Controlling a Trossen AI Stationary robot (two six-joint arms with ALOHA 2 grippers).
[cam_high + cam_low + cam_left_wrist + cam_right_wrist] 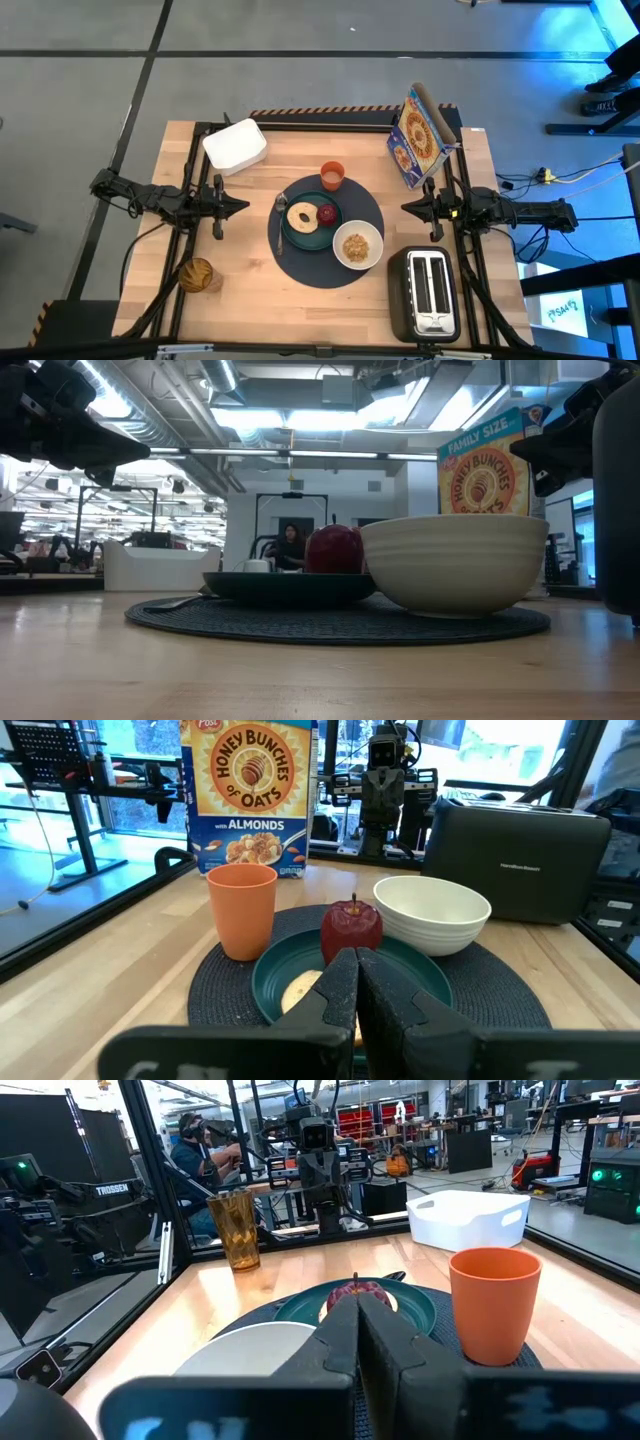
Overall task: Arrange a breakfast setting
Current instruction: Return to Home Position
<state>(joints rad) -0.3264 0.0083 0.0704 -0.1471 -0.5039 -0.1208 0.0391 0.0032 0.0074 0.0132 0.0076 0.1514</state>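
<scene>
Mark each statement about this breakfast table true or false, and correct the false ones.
1. The orange cup stands on the placemat. True.
2. The red fruit lies in the white bowl. False: the red fruit sits on the teal plate beside the bagel; the white bowl holds cereal.
3. The toaster stands off the placemat. True.
4. The left gripper grips the utensil. False: the left gripper, shut and empty, hangs beside the placemat; the utensil lies by the teal plate.

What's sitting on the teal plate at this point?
A tan bagel and a small red fruit lie side by side on the teal plate. The plate surface beneath them is covered, so anything under them cannot be seen.
</scene>
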